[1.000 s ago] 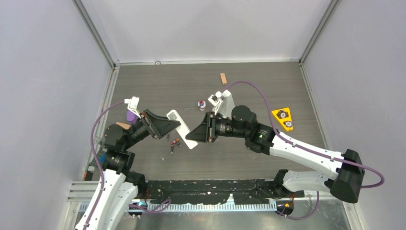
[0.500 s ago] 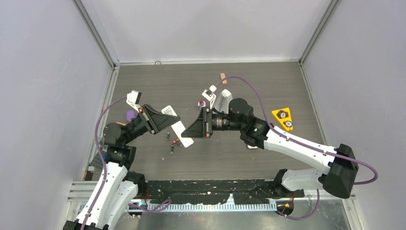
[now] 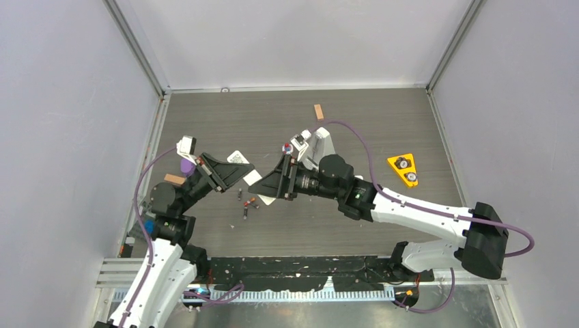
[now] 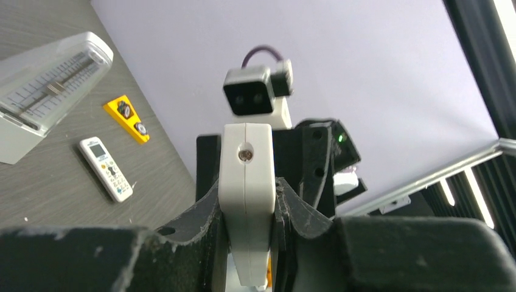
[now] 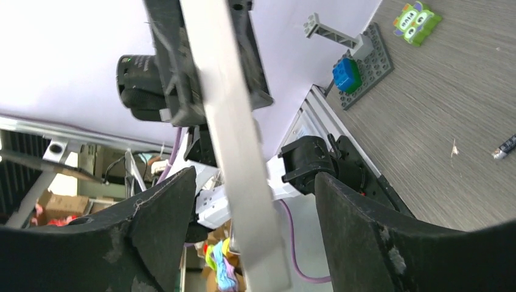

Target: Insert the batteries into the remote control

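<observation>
Grey wood-grain tabletop (image 3: 273, 116) fills the middle of the overhead view, and both arms reach in from the bottom edge and meet just left of centre. Between them is the long, slim, flat white remote control (image 3: 252, 177), raised off the surface and slanting down to the right.

At its upper-left part the left pincer (image 4: 246, 210) is clamped on the bar. Its own camera shows the dark pads pressed against both broad faces. The right pincer (image 5: 252, 188) stands wide apart around the lower end, with a clear gap on each side of the bar, so it grips nothing.

A grey pyramid-shaped metronome (image 3: 321, 147) stands just above the right wrist, and a yellow triangular piece (image 3: 404, 169) lies further right.

Just below the remote, three tiny dark batteries (image 3: 250, 203) with red ends lie loose on the tabletop, close together.

None of them looks loaded, so the task seems to be at an early stage, with the remote being positioned in one grip. I cannot tell whether its cover is on or off. Next, the free right pincer probably has to close on the bar. Picking up a battery later calls for a fine, narrow pinch on a thin cylinder that could roll.
</observation>
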`<action>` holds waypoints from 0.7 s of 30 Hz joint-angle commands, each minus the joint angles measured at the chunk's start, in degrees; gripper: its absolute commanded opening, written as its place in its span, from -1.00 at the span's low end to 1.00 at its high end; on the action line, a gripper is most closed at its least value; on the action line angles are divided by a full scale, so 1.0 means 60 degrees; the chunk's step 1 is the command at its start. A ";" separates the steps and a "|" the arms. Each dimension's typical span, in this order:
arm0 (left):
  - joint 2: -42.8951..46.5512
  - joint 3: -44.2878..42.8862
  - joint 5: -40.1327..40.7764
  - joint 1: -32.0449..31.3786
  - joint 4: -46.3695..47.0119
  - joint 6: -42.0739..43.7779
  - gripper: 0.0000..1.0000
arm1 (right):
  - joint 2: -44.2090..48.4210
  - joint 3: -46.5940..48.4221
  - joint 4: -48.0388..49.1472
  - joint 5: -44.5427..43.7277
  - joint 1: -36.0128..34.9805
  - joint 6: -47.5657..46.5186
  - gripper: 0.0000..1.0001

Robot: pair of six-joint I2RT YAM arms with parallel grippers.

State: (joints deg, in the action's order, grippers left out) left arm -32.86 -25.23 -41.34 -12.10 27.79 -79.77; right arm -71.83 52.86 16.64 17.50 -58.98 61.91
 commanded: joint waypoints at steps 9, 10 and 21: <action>0.0744 0.0828 0.2258 -0.0005 0.0370 -0.1803 -1.00 | 0.0499 -0.1632 0.2921 -0.3872 -0.0799 0.1725 0.32; 0.0778 0.0856 0.2272 -0.0005 0.0353 -0.1877 -1.00 | 0.0491 -0.1636 0.2967 -0.3957 -0.0802 0.1723 0.32; 0.1442 0.1020 0.2720 -0.0005 -0.0415 -0.2683 -1.00 | -0.0057 -0.1254 0.3128 -0.4412 -0.1027 0.2019 0.04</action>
State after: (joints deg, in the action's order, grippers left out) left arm -25.93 -19.33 -26.72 -12.21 24.62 -92.51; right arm -70.87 42.74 32.23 -5.50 -64.49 72.36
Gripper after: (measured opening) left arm 0.257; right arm 0.542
